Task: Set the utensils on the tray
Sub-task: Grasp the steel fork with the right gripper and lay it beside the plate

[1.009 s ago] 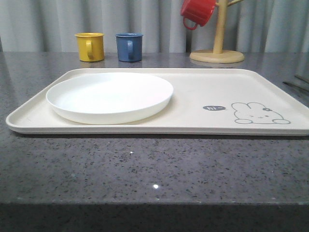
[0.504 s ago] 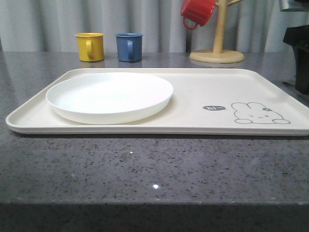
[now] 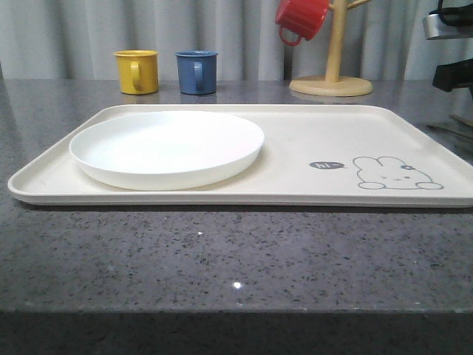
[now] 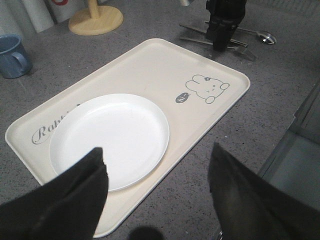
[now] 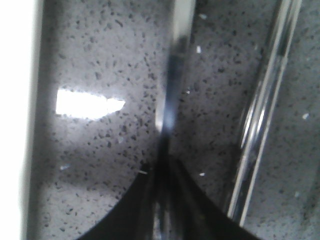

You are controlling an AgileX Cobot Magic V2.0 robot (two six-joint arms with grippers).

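The cream tray (image 3: 310,133) (image 4: 150,65) lies across the table with the round white plate (image 3: 166,148) (image 4: 110,140) on its left half. Steel utensils lie on the counter just beyond the tray's right end, among them a spoon (image 4: 265,37). My right gripper (image 4: 220,46) (image 5: 162,155) hangs over them, jaws shut on a slim steel utensil (image 5: 172,75); blur keeps me from telling which one. A pair of steel rods (image 5: 260,110) lies beside it. My left gripper (image 4: 157,150) is open and empty, high above the tray's near rim.
Yellow mug (image 3: 137,71) and blue mug (image 3: 196,72) stand behind the tray. A red mug (image 3: 301,18) hangs on the wooden mug tree (image 3: 331,81). A grey box-like object (image 4: 295,160) sits off the tray's near right side.
The right arm came into the front view at the right edge half a second ago and has since come down. Tray and plate have not moved.
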